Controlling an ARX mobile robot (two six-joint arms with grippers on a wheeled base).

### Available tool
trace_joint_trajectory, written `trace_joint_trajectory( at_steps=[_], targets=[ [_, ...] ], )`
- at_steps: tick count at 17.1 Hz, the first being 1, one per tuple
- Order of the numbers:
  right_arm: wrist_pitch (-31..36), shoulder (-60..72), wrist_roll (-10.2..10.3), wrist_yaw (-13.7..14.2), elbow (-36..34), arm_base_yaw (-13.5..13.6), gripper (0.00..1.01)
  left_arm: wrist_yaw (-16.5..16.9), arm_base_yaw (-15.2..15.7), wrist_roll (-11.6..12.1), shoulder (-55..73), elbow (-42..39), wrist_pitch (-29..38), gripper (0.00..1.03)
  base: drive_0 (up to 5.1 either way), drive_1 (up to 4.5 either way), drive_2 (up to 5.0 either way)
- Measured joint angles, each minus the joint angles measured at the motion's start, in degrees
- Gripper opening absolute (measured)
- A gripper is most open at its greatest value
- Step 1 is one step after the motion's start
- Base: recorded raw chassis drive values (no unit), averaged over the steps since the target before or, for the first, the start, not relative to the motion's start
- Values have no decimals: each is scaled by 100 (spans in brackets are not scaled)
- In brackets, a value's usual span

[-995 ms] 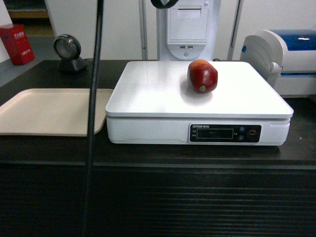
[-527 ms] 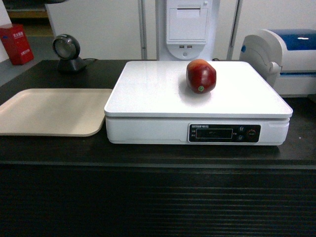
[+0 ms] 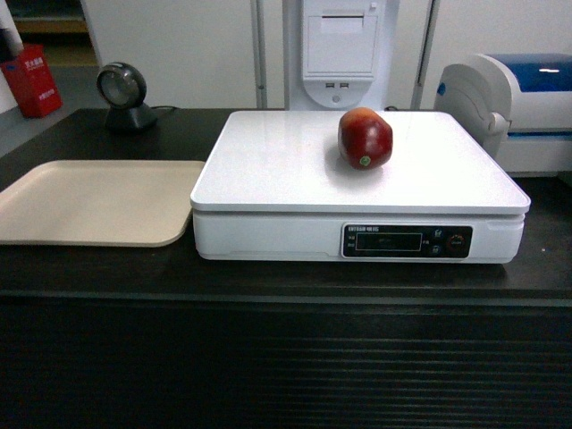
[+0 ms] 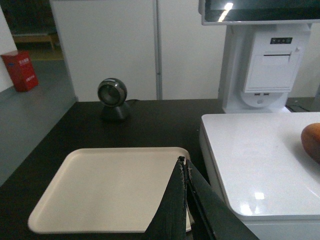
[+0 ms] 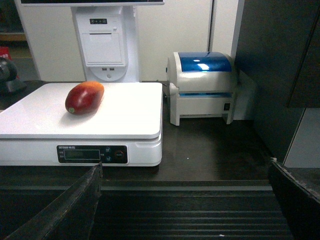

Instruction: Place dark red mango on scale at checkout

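Note:
The dark red mango [image 3: 365,138] lies on its side on the back right part of the white scale [image 3: 295,179], green sticker facing front. Nothing touches it. The scale stands on the dark checkout [image 3: 268,357] counter. Only a bit of the left arm shows in the head view, at the upper left edge. In the left wrist view my left gripper [image 4: 183,161] is shut and empty, hanging over the near right corner of the beige tray [image 4: 100,185], left of the scale [image 4: 260,160]. In the right wrist view my right gripper [image 5: 185,164] is open and empty, low in front of the counter edge, with the mango [image 5: 84,97] far ahead on the left.
A beige tray [image 3: 89,201] lies left of the scale. A round scanner [image 3: 121,94] stands at the back left, a white receipt printer stand [image 3: 338,49] behind the scale, and a white-and-blue label printer [image 3: 518,98] at the right. A dark cabinet [image 5: 280,75] bounds the far right.
The dark cable and arm part that crossed the left and top of the head view one second ago have gone from view, except for a bit of the arm at the upper left edge. The mango stays where it was on the scale.

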Motion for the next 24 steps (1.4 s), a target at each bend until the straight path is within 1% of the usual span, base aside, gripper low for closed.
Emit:
trace_joint_trajectory(
  at_steps=[1, 2, 3, 4, 5, 8, 10, 11, 18, 24],
  targets=[
    [0, 0, 0, 0, 0, 0, 98, 286, 317, -9, -634, -758, 59, 2, 0, 0, 0],
    [-2, 0, 0, 0, 0, 0, 98, 546, 562, -9, -1292, -1303, -39, 2, 0, 0, 0],
    [0, 0, 0, 0, 0, 0, 98, 728, 743, -9, -1930, -1698, -319, 2, 0, 0, 0],
    [0, 0, 0, 0, 0, 0, 98, 1126, 1045, -7, -2201, -1814, -463, 2, 0, 0, 0],
    [-2, 0, 0, 2, 0, 0, 98, 1139, 1255, -11, -2472, -1917, -625, 2, 0, 0, 0],
    [2, 0, 0, 0, 0, 0, 98, 1224, 1209, -9, -3042, -2109, -1040, 2, 0, 0, 0],
    [0, 0, 0, 0, 0, 0, 98, 1224, 1209, -9, -3257, -2337, -905, 2, 0, 0, 0],
    [2, 0, 0, 0, 0, 0, 98, 1222, 1209, -9, -3442, -2385, -1228, 2, 0, 0, 0],
    [2, 0, 0, 0, 0, 0, 98, 1224, 1209, -9, -4070, -2385, -1665, 2, 0, 0, 0],
    [0, 0, 0, 0, 0, 0, 98, 1222, 1209, -9, -5025, -2385, -2601, 2, 0, 0, 0]
  ],
)
